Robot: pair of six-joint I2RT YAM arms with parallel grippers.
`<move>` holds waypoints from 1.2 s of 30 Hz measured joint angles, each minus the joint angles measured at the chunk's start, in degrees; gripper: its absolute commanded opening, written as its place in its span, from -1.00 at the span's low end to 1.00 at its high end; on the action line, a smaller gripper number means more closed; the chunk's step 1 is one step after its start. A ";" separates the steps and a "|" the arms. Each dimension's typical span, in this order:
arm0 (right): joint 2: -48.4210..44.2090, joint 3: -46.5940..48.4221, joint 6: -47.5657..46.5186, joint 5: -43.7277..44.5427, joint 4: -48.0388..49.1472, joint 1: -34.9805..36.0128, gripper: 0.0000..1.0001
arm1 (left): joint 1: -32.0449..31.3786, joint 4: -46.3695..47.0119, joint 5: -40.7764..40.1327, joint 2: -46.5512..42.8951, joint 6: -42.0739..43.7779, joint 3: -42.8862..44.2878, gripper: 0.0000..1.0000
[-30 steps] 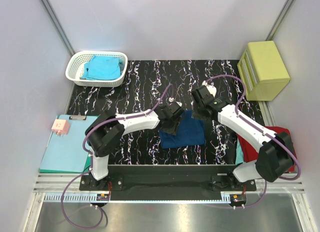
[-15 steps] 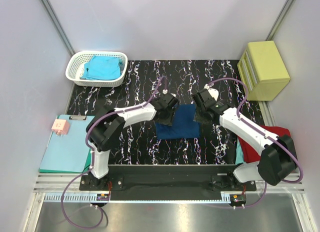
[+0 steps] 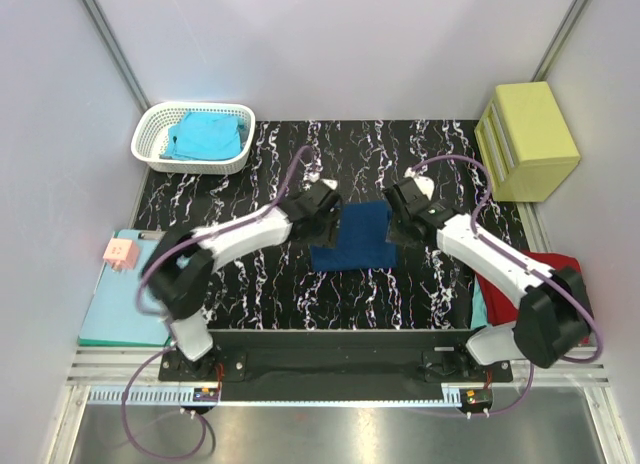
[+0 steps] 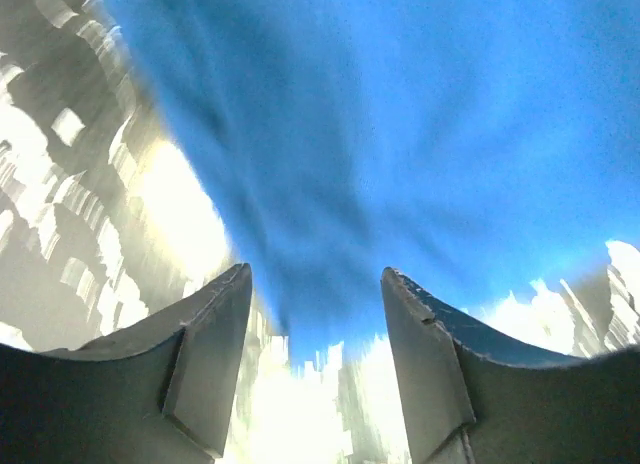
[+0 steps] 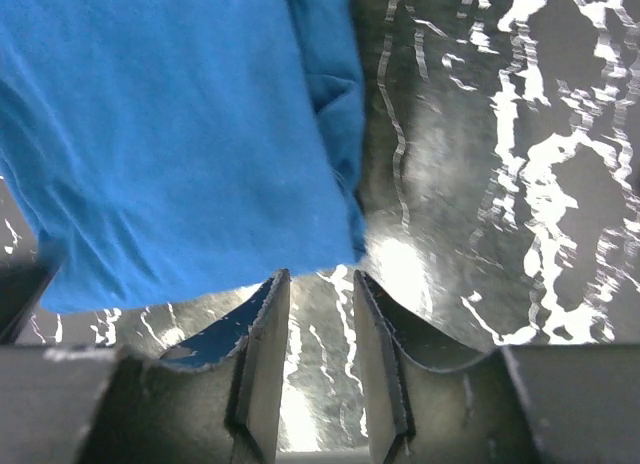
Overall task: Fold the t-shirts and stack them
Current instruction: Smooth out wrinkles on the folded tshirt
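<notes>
The navy t-shirt (image 3: 352,238) lies folded into a flat rectangle in the middle of the black marbled table (image 3: 280,164). My left gripper (image 3: 322,220) is at its left edge. In the left wrist view the left gripper (image 4: 315,274) stands open, with only the blurred blue cloth (image 4: 400,134) ahead of its fingertips. My right gripper (image 3: 399,222) is at the shirt's right edge. In the right wrist view the right gripper (image 5: 319,276) has its jaws a narrow gap apart, bare table between them, just short of the shirt's corner (image 5: 200,134).
A turquoise t-shirt (image 3: 205,134) lies in the white basket (image 3: 150,149) at the back left. A red t-shirt (image 3: 565,269) sits by the right arm. A yellow box (image 3: 527,139) stands at the back right. A teal clipboard (image 3: 125,299) with a pink tag (image 3: 121,251) lies at the left.
The folded navy shirt has slid away from the arms and slightly left. The left gripper has opened wider and drawn back to the shirt's left edge. The right gripper has barely moved.
</notes>
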 measured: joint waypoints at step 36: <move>22.34 22.16 -0.31 -6.88 10.56 0.44 -0.25 | -2.82 -4.50 -9.46 -36.61 -4.46 -16.96 0.29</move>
